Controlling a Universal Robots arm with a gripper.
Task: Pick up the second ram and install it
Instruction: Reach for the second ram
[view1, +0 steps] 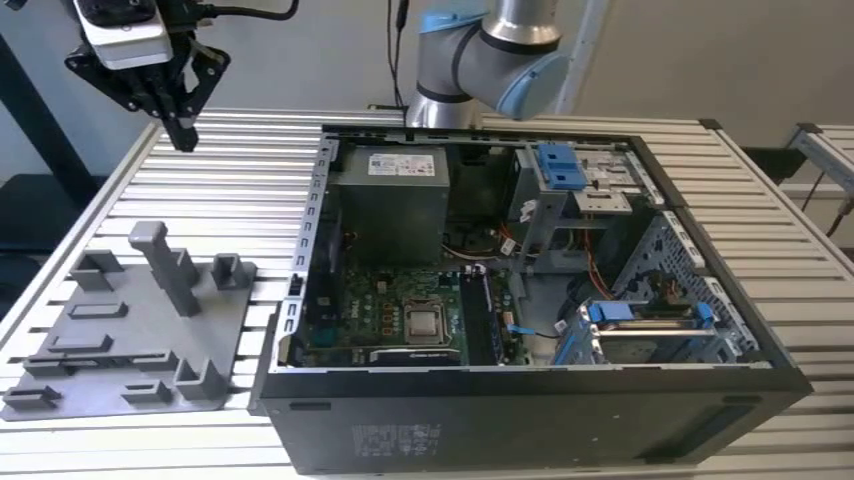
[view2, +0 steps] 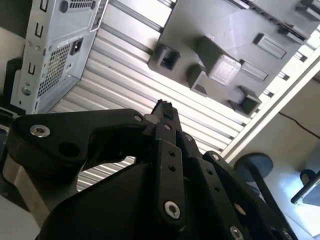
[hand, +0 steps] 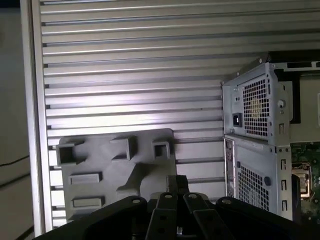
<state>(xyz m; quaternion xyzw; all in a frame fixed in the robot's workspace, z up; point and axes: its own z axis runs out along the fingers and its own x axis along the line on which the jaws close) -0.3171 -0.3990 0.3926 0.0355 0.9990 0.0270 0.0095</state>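
The black two-finger gripper (view1: 180, 140) hangs high over the far corner of the silver slatted aluminium table (view1: 254, 190), on the exterior view's left, well apart from everything below it. Its fingers are pressed together, tip against tip, which both wrist views show as well (view2: 162, 106) (hand: 176, 181). Beneath and nearer the camera lies the flat grey plastic tray (view1: 80, 370) with its upright posts, the tallest a slim grey post (view1: 167, 265) near the middle. To the exterior view's right of the tray stands the large black open-sided computer case (view1: 534, 420), touching the table and just beside the tray's edge. Inside it is a green circuit board (view1: 354, 320) with a square silver processor socket (view1: 424, 322). The second ram (view1: 473, 318) appears to be the long, narrow dark strip held between small holders on the grey tray. The grey jointed robot arm (view1: 494, 45) rises behind the case.
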